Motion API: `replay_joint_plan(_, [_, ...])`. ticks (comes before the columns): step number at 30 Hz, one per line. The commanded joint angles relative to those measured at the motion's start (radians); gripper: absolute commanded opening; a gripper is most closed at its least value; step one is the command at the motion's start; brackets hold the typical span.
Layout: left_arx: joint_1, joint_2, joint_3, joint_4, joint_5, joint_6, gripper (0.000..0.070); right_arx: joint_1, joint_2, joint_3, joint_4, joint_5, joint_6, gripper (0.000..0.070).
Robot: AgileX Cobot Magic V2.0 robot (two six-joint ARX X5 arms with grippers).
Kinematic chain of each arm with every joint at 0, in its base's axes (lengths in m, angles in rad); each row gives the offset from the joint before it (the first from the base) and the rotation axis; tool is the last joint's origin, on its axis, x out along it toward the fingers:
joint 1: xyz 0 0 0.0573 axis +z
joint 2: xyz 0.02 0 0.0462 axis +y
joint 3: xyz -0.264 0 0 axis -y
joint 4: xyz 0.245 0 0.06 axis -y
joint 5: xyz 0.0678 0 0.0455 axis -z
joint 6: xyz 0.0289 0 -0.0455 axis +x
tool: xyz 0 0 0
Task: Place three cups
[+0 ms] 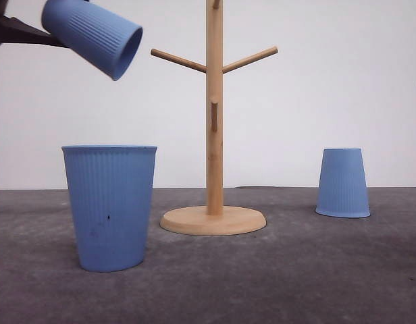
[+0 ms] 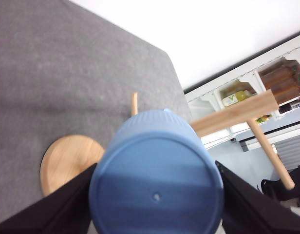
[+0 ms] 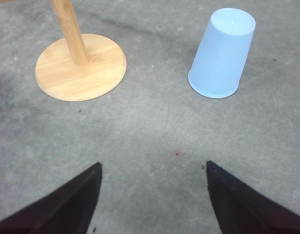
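1 blue cup [image 1: 93,35] is up in the air at upper left of the front view, tipped on its side w/ mouth aimed right and a bit down toward the wooden cup tree [image 1: 213,115]; the left gripper [image 2: 155,195] pinches it, black fingers [image 2: 52,207] pressed on both sides of the base. In the left wrist view the cup's flat base faces the cam, w/ the tree's upper pegs [image 2: 237,113] just beyond its rim, so post & pegs sit right in its line. 2nd cup [image 1: 111,206] stands upright, mouth up, on the grey table [image 1: 275,277], near the cam, left of the tree's round base [image 1: 213,220], apart from it. 3rd cup [image 1: 342,182] sits upside down, right of the tree, well apart. Right gripper [image 3: 154,195] hangs over bare table w/ fingers spread, nothing between them; inverted cup and tree base lie beyond it.
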Motion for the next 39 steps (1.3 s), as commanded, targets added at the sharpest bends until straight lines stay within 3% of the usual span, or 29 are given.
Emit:
replay_joint_plan(1, [-0.005, 0.027, 0.01, 0.041, 0.003, -0.054, 0.0394, 0.005, 0.003, 0.016, 0.012, 0.0, 0.018, 0.0435])
replay_joint_plan(23, [-0.188, 0.112, 0.01, 0.141, -0.128, -0.081, 0.0394, 0.005, 0.003, 0.016, 0.014, 0.0, 0.018, 0.0435])
replay_joint_plan(39, [-0.236, 0.149, 0.01, 0.16, -0.179, -0.089, 0.0394, 0.005, 0.003, 0.016, 0.017, 0.0, 0.018, 0.0435])
